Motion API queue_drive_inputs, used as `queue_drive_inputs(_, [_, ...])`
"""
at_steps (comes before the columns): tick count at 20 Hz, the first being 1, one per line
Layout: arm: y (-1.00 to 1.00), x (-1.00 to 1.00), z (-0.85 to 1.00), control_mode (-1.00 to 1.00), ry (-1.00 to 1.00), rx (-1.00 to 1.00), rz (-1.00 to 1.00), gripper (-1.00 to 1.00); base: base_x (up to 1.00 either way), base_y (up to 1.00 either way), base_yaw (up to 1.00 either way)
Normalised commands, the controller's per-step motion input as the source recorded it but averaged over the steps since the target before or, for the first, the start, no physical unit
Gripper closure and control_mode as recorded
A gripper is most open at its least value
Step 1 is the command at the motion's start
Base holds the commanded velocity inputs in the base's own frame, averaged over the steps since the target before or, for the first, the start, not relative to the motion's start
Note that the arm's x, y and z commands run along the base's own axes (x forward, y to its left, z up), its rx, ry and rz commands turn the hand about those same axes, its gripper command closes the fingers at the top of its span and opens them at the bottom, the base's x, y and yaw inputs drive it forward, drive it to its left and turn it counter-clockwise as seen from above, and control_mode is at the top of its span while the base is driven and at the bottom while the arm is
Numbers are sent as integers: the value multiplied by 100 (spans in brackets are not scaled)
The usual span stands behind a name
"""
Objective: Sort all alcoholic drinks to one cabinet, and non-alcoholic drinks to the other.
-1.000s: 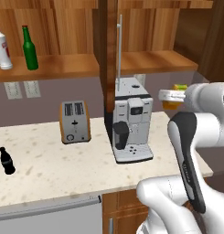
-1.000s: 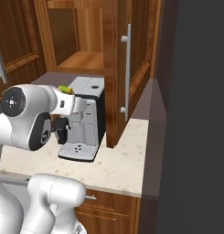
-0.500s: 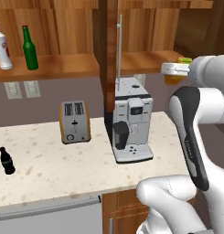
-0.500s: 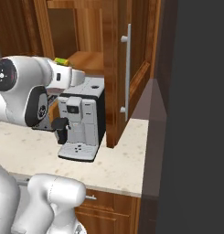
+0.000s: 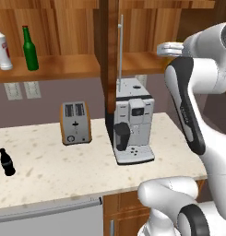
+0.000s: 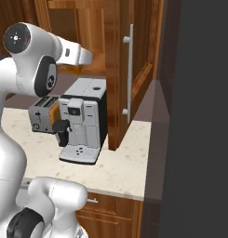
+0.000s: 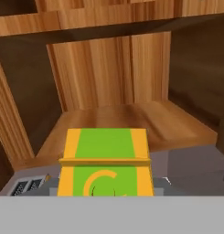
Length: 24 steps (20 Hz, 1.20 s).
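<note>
One juice carton [image 7: 105,162], clamped in the jaws, has risen from coffee-machine [image 5: 132,120] height to the right cabinet's shelf [image 7: 145,121]; placement looks imminent. The cola bottle [image 5: 7,162] waits on the counter [image 5: 54,168].

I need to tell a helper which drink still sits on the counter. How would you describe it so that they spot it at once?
Start at the pale speckled counter and its orange toaster. Go left from the toaster toward the counter's far left end: there stands a small black cola bottle. It is short and dark, alone on the stone, unlike the tall white bottle and green bottle on the shelf above.
</note>
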Motion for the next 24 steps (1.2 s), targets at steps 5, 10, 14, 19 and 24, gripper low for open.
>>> queue_drive_inputs(5, [0,83,-9,-100,6,0,5,100,0,0,0])
queue_drive_inputs(10, [0,73,-2,-100,0,0,8,100,0,0,0])
queue_drive_inputs(14, [0,74,-29,-100,4,0,9,100,0,0,0])
queue_drive_inputs(19, [5,72,-48,-100,9,-3,8,100,0,0,0])
queue_drive_inputs(24, [4,55,-42,-100,5,-3,7,100,0,0,0])
